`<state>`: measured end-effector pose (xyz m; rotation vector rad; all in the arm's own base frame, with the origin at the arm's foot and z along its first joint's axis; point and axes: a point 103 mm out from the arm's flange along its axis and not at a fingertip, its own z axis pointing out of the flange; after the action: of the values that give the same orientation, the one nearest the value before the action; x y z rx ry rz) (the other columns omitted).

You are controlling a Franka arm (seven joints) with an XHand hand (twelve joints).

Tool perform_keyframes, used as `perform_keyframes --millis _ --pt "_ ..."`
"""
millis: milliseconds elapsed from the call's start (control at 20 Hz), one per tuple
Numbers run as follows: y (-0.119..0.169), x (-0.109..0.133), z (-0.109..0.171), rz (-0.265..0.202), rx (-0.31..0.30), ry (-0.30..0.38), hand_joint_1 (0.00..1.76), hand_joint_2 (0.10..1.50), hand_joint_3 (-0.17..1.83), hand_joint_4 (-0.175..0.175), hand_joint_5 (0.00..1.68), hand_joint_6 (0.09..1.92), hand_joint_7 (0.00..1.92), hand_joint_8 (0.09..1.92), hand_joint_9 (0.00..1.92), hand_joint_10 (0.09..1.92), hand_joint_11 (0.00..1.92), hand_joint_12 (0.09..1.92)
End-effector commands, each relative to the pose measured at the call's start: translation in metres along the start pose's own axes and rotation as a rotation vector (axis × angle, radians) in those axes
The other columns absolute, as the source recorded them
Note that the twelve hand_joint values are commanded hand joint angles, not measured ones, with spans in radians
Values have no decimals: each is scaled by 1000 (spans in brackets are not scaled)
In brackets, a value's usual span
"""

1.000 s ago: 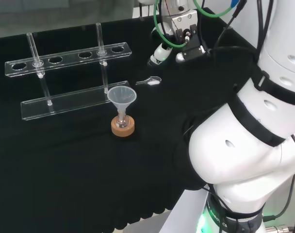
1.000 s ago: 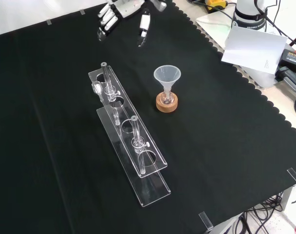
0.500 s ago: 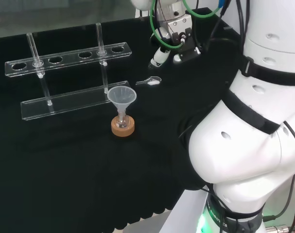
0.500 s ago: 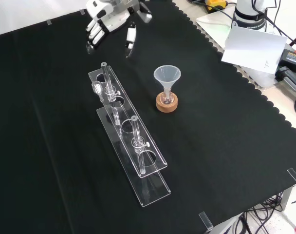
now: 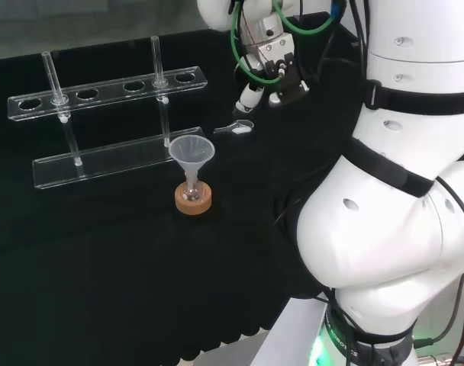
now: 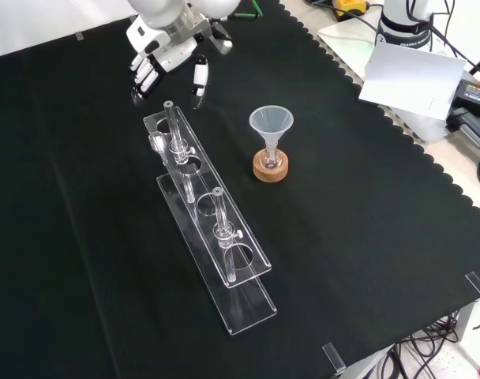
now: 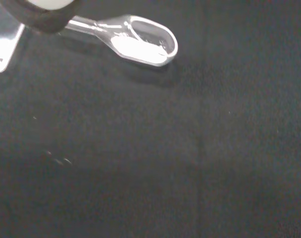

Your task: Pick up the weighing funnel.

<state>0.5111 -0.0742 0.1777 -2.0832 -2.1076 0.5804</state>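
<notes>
Covering the tabletop, a black cloth carries a clear tube rack well left of the hand in the head view, then the funnel, stem in a flask on a cork ring. The weighing funnel lies on the cloth near the fingertips. The hand hangs fingers down, straight and spread, holding nothing.

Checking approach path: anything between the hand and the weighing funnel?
Nothing: head view shows bare black cloth between the hand and the weighing funnel.
</notes>
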Motion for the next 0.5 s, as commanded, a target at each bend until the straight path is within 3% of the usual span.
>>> perform_keyframes --millis 50,500 --pt "10 -7 14 11 9 -17 776 756 208 -38 485 87 284 664 541 600 334 1341" --pt "35 7 31 -4 34 -37 812 729 254 -36 538 87 323 658 583 575 363 1324"
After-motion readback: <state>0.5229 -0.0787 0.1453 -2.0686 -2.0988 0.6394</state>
